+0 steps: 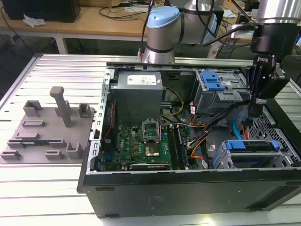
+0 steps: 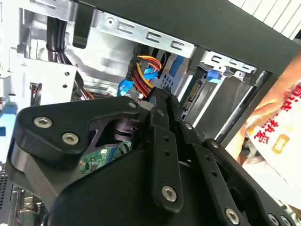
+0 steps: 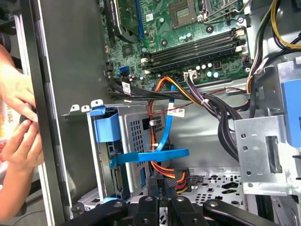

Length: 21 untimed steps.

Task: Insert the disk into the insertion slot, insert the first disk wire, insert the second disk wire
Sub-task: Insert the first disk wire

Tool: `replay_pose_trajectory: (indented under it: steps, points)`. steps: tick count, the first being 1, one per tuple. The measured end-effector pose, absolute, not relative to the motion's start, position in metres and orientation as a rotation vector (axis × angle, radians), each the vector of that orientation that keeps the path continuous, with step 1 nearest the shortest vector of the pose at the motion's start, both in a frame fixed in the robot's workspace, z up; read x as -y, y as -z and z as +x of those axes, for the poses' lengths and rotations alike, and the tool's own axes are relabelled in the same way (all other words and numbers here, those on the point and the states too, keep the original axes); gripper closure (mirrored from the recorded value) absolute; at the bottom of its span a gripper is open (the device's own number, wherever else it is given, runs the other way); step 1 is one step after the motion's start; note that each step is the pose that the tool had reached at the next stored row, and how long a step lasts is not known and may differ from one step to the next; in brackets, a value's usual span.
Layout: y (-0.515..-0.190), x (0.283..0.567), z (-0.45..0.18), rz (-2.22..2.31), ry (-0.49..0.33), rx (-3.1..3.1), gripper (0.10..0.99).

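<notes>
The disk (image 1: pixel 251 146) in its blue carrier lies inside the insertion slot (image 1: pixel 282 123), the grey perforated cage at the exterior view's right of the open computer case. My gripper (image 1: pixel 254 112) hangs just above and behind that cage. In both wrist views the gripper (image 3: pixel 162 186) (image 2: pixel 160 96) has its fingers close together, shut on the plug end of an orange, red and yellow wire bundle (image 3: pixel 175 175) (image 2: pixel 145 70). A blue disk wire (image 3: pixel 165 121) (image 2: pixel 124 87) loops right beside it. The carrier's blue end (image 3: pixel 107 129) shows at the cage's mouth.
A taller grey bay with a blue latch (image 1: pixel 214 82) stands to the left of the gripper in the exterior view. The power supply (image 1: pixel 136 92) and motherboard (image 1: pixel 141 141) fill the case's other half. Black cable bundles (image 3: pixel 211 110) cross nearby. A person's hands (image 3: pixel 19 127) hold a packet outside the case wall. A grey fixture plate (image 1: pixel 47 127) lies further off.
</notes>
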<state>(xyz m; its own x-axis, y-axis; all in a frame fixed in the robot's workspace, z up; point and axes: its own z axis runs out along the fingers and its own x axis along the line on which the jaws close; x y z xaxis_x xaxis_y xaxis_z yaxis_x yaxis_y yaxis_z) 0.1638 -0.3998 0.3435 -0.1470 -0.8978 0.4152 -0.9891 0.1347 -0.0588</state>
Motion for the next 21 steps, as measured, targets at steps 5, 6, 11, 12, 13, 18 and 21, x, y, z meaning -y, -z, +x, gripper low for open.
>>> replay_pose_trajectory:
  steps: [5, 6, 11, 12, 13, 18, 21]
  points:
    - [-0.348, 0.413, 0.164, 1.868, -0.415, 2.167, 0.922]
    - [-0.349, 0.417, 0.164, 1.876, -0.401, 2.176, 0.922]
    - [-0.354, 0.430, 0.164, 1.896, -0.361, 2.199, 0.922]
    - [-0.355, 0.433, 0.164, 1.900, -0.353, 2.204, 0.922]
    - [-0.355, 0.435, 0.164, 1.902, -0.347, 2.207, 0.922]
    - [-0.357, 0.464, 0.164, 1.922, -0.307, 2.229, 0.922]
    - [-0.357, 0.473, 0.164, 1.942, -0.263, 2.253, 0.922]
